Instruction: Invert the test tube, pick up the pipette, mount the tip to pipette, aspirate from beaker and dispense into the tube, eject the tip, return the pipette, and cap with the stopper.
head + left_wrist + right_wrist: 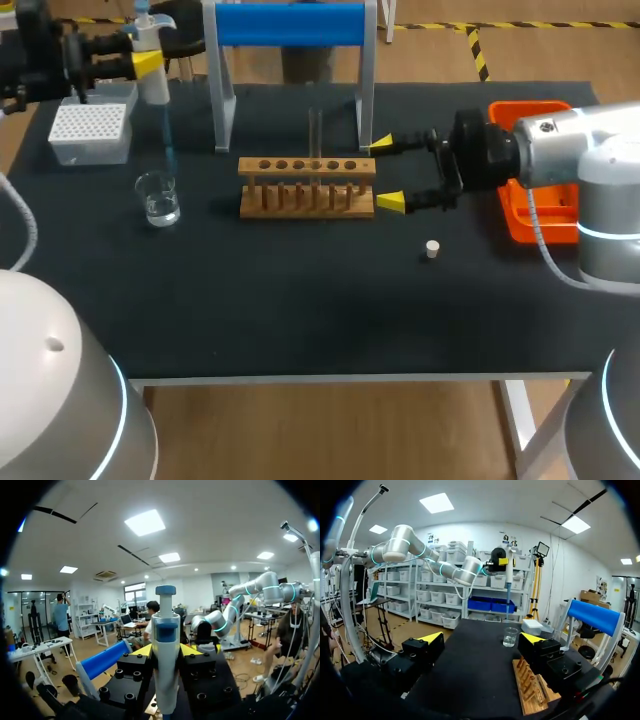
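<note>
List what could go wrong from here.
1. The pipette, clamped in the left gripper, hangs with its thin end near the beaker. Coming down off centre, it could hit the rim and spill the water.
2. The open right gripper sits at the end of the rack. A careless move could jolt the rack and the tube standing in it.
3. The small stopper lies loose near the right arm and could be knocked away.

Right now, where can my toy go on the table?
The front strip of the black table is bare, between the wooden test-tube rack, the small white stopper and the near edge. Crowded at the back: clear glass beaker, white tip box.
</note>
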